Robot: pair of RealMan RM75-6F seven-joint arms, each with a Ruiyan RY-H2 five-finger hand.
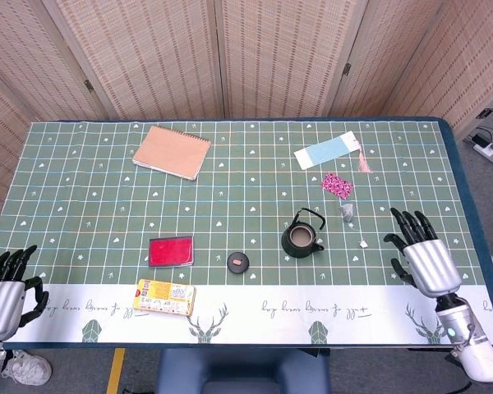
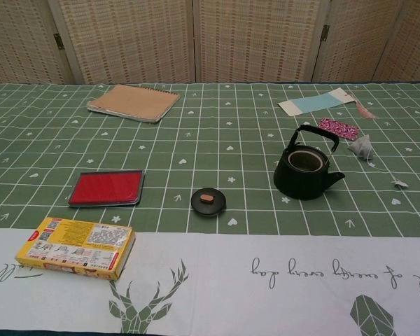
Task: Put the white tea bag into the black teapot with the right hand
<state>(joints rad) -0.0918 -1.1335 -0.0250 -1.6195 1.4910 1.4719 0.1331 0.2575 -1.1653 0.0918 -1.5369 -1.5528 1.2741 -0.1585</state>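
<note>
The black teapot (image 1: 301, 237) (image 2: 306, 170) stands lidless right of the table's middle, its handle upright. The white tea bag (image 1: 347, 213) (image 2: 362, 148) lies just right of and beyond it, its string running to a small tag (image 1: 363, 244) (image 2: 400, 184). My right hand (image 1: 422, 254) hovers open over the table's right front part, fingers spread, right of the tag and apart from it. My left hand (image 1: 6, 289) stays open at the front left edge. Neither hand shows in the chest view.
The teapot's lid (image 1: 237, 263) (image 2: 208, 201) lies left of the pot. A red case (image 1: 171, 250), a yellow box (image 1: 164, 297), a brown notebook (image 1: 171, 152), a blue bookmark (image 1: 326, 150) and a pink patterned packet (image 1: 338, 184) also lie on the green cloth.
</note>
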